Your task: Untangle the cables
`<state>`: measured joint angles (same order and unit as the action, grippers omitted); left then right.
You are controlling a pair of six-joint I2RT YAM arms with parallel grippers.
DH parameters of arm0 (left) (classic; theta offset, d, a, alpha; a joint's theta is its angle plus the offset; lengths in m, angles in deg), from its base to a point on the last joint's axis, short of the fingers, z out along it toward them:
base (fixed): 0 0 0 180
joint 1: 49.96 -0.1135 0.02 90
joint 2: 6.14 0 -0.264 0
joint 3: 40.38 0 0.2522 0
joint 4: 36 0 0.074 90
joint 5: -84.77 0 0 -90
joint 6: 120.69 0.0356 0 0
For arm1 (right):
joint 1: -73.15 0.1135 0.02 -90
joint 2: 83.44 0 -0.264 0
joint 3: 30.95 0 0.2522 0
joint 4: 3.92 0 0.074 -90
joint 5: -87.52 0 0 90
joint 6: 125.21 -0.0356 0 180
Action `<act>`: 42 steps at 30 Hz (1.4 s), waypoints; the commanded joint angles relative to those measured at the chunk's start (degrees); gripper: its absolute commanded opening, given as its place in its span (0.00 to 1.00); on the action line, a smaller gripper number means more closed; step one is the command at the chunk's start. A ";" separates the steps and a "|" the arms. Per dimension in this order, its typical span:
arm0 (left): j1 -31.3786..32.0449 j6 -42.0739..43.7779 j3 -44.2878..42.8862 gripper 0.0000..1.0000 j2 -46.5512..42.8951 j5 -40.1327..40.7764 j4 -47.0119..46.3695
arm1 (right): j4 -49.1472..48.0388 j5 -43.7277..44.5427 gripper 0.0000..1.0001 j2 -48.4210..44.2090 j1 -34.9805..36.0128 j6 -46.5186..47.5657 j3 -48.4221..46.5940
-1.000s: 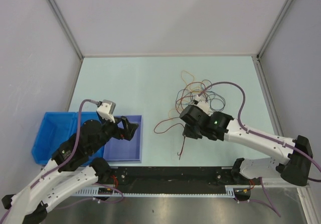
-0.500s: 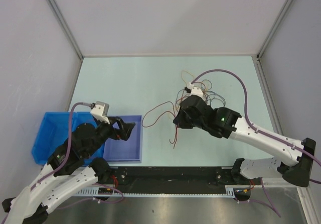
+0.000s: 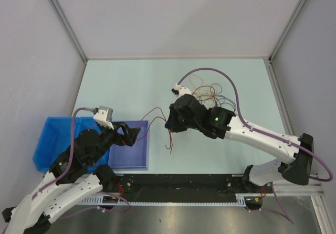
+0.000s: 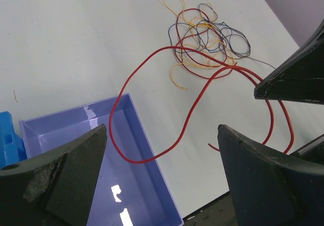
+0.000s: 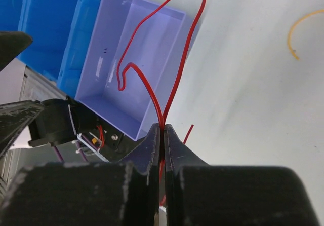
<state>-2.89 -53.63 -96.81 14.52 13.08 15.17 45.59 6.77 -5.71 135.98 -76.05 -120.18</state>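
Observation:
My right gripper (image 3: 170, 125) (image 5: 162, 129) is shut on a red cable (image 3: 169, 139) (image 5: 177, 84) and holds it above the table. The cable's loop reaches over the purple tray (image 3: 128, 158) (image 5: 104, 59) and one end dangles. The other cables (image 3: 209, 93) (image 4: 207, 33), in red, orange, yellow, blue and dark colours, lie tangled on the table behind the right arm. My left gripper (image 3: 135, 134) (image 4: 162, 185) is open and empty above the purple tray (image 4: 136, 195). The red cable (image 4: 110, 126) hangs in front of it, apart from its fingers.
A blue bin (image 3: 52, 139) (image 5: 40, 28) stands left of the purple tray at the near left. The black rail (image 3: 184, 181) runs along the table's near edge. Grey walls close in the far and side edges. A yellow cable end (image 5: 302, 26) lies loose on the table.
My right gripper has moved left and farther from the near edge, drawing the red cable out of the tangle towards the purple tray. My left gripper has shifted slightly left, still open.

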 commanded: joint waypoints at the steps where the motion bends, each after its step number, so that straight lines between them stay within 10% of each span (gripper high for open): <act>1: -0.49 -0.09 0.31 0.96 -0.01 1.21 -1.72 | -3.05 -2.84 0.00 4.00 1.24 2.08 -5.31; 26: -1.01 -0.44 0.22 0.96 -0.72 2.70 -1.29 | -4.98 -8.55 0.00 30.36 4.59 0.85 -23.67; 42: -1.80 -0.44 0.22 0.95 -0.54 2.44 -1.37 | -4.19 -18.65 0.00 31.08 1.86 -2.75 -31.15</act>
<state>-4.60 -53.65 -96.20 14.04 19.00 16.16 44.56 -8.13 26.90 138.78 -76.42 -147.78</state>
